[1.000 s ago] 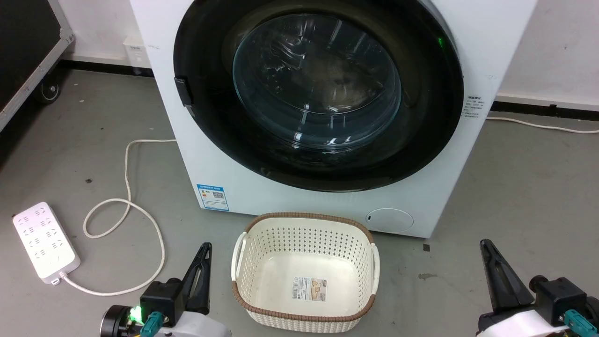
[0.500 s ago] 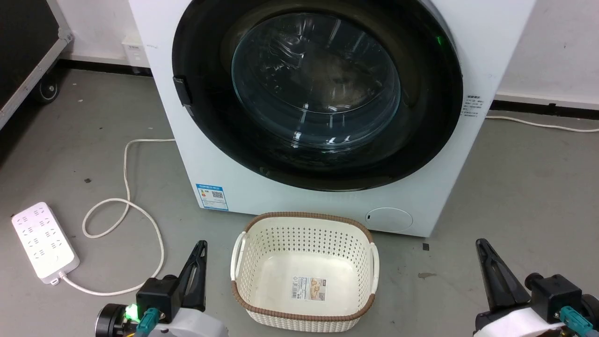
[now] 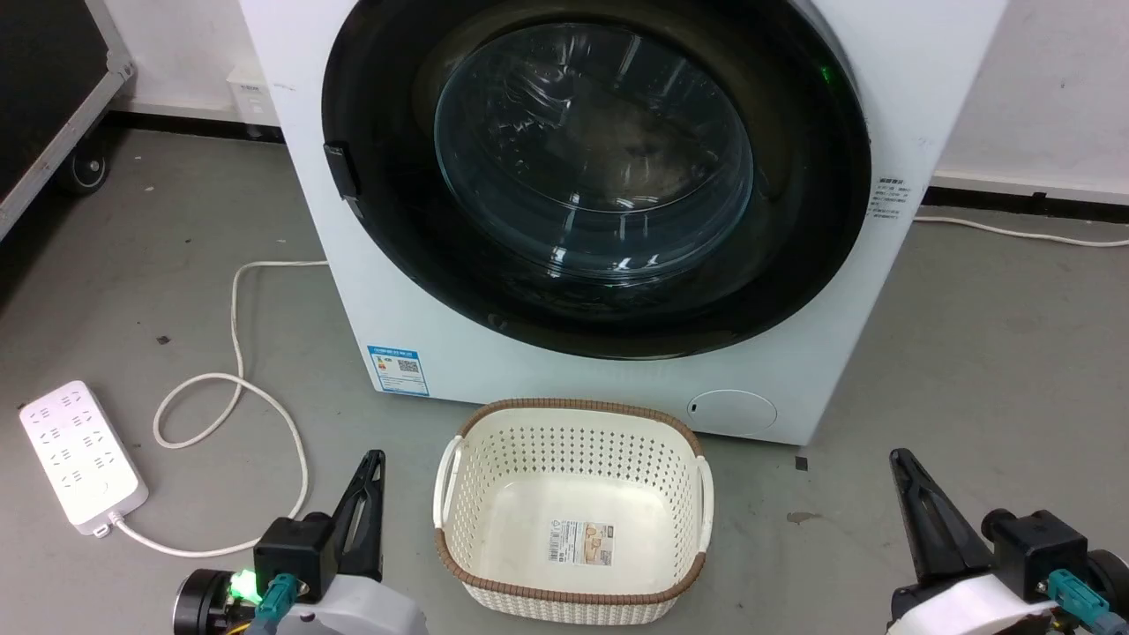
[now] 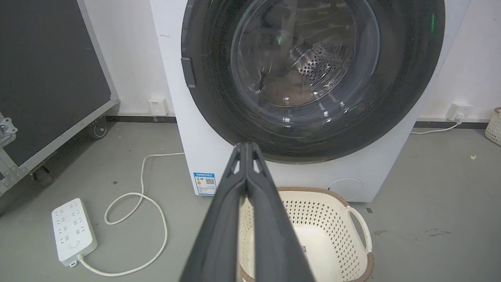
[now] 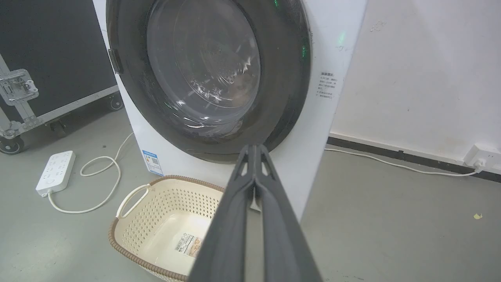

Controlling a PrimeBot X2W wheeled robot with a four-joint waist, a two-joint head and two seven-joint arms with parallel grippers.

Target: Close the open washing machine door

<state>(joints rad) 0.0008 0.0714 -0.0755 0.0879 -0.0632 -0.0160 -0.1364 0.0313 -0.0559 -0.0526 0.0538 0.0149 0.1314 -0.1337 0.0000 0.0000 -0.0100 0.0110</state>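
Note:
The washing machine (image 3: 529,370) is a big white front-loader standing straight ahead. The washing machine door (image 3: 794,265), glossy black with a clear glass bowl, stands slightly ajar; its left edge by the handle (image 3: 342,170) is out from the machine's front. Through the glass the steel drum (image 4: 319,64) is visible. My left gripper (image 3: 376,459) hovers low at the lower left, shut and holding nothing, well short of the machine. My right gripper (image 3: 897,459) hovers at the lower right, also shut with nothing in it. Both pairs of fingers press together in the wrist views (image 4: 246,147) (image 5: 254,148).
A cream perforated basket (image 3: 573,408) with a brown rim stands on the floor between my grippers, just before the machine. A white power strip (image 3: 79,454) and its looped cable (image 3: 234,388) lie at the left. A black wheeled case (image 3: 44,79) stands at far left.
The whole head view has drifted slightly. Both grippers sit a little further left in it and stay shut. The door has not moved.

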